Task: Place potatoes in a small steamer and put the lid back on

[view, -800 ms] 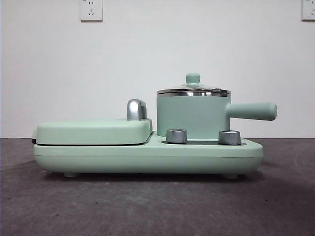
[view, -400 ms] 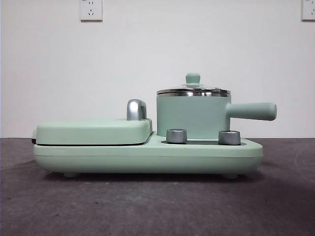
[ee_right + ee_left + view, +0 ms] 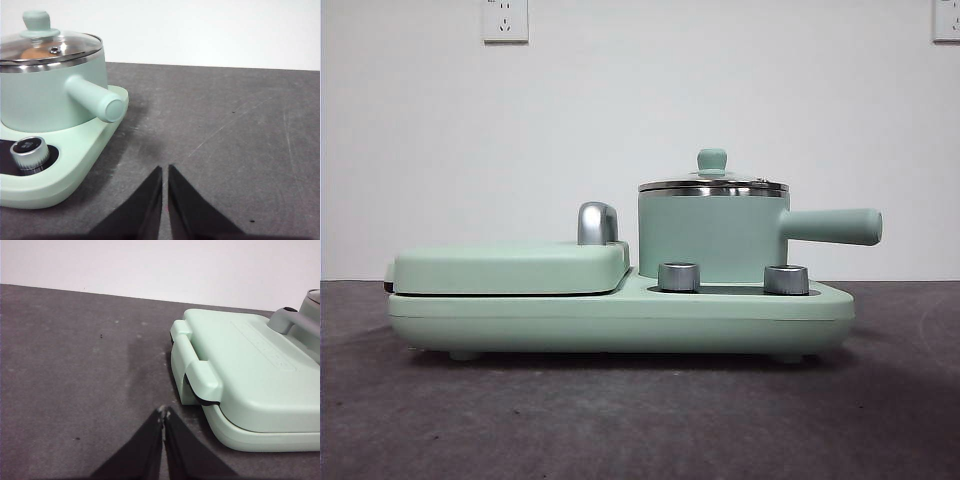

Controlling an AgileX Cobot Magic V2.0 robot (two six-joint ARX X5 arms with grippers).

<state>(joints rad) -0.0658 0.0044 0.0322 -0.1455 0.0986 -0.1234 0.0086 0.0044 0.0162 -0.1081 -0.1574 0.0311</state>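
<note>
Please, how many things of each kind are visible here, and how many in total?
Steamer pot: 1
Glass lid: 1
Potato under the lid: 1
Grill plate: 1
Control knobs: 2
Wall sockets: 2
Claws: 2
Total: 10

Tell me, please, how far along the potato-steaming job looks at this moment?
It looks finished. The lid sits on the small steamer, and an orange-brown potato shows through the glass in the right wrist view. Nothing is in hand: the left gripper and the right gripper are both shut and empty over the table, away from the appliance. Nothing visible remains.
</note>
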